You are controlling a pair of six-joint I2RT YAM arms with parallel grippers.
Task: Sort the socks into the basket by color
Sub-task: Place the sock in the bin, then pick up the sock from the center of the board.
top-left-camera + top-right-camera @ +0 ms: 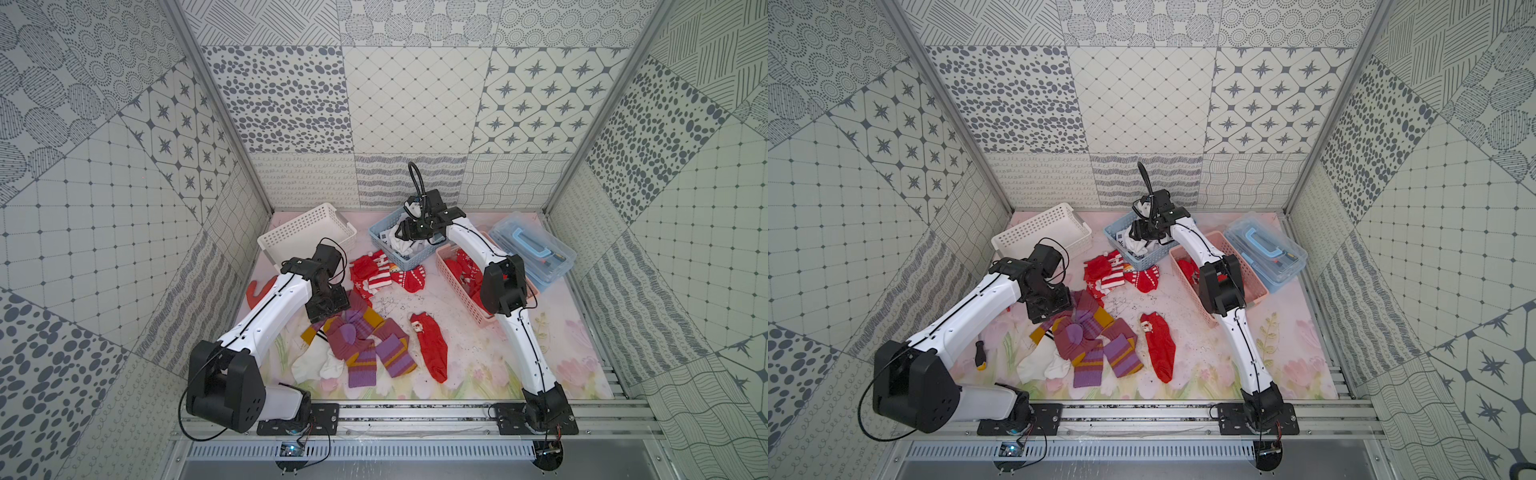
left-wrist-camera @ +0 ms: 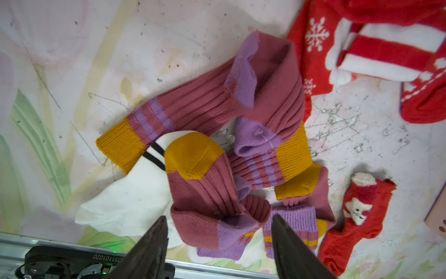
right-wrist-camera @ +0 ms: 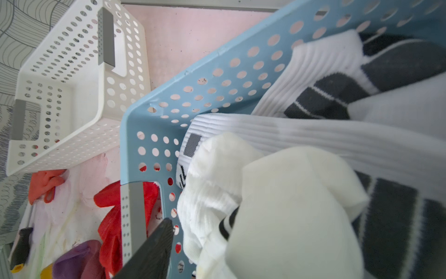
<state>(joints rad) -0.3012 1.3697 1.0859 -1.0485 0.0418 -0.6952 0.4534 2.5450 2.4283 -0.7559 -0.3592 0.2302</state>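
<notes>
Bright, even light; blurred close-up wrist foreground.

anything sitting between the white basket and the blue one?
No. The strip between the white basket and the blue basket is bare pink mat, clearest in the right wrist view; both top views show the same gap.

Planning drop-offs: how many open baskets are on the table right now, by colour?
White basket: 1
Blue basket: 1
Pink basket: 1
Total: 3
</notes>
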